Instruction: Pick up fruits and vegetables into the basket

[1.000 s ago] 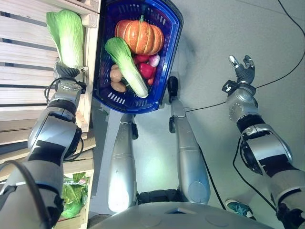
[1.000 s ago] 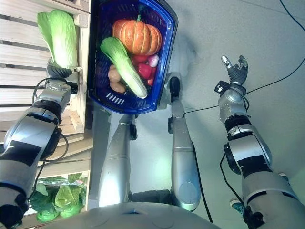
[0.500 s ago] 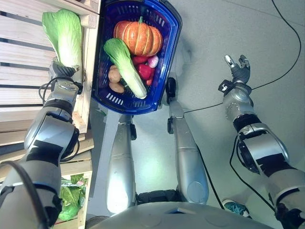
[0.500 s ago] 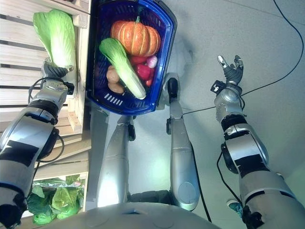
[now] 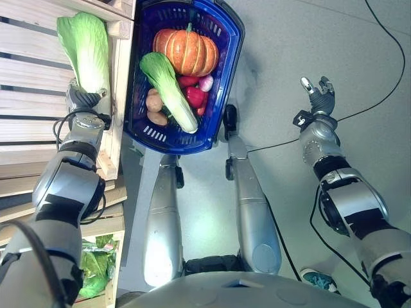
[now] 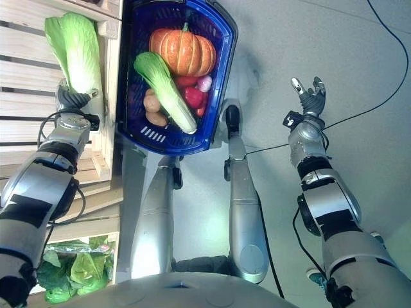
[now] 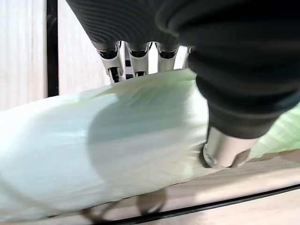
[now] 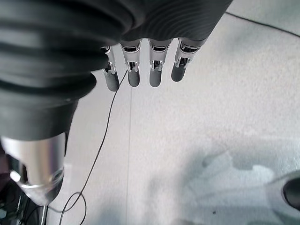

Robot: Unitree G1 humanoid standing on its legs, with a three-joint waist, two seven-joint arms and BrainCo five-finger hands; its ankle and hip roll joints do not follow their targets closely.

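The left robot hand [image 5: 82,99] curls round the pale stem end of a long green-and-white napa cabbage [image 5: 86,48] beside the blue plastic basket [image 5: 228,70], over a slatted wooden crate [image 5: 29,83]; its leafy tip points away from the robot. The left wrist view shows fingers [image 7: 136,61] wrapped behind it. The right robot hand [image 6: 308,96] hangs relaxed, empty, above the grey floor [image 5: 321,38].

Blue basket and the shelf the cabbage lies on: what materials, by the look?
Blue basket: looks like moulded plastic, glossy, with slotted lattice walls. Shelf: pale unfinished-looking wood, judging by the separate slats with visible grain and gaps. Cabbage, held by the left hand: smooth, faintly shiny leaves, possibly an artificial prop; cannot confirm.
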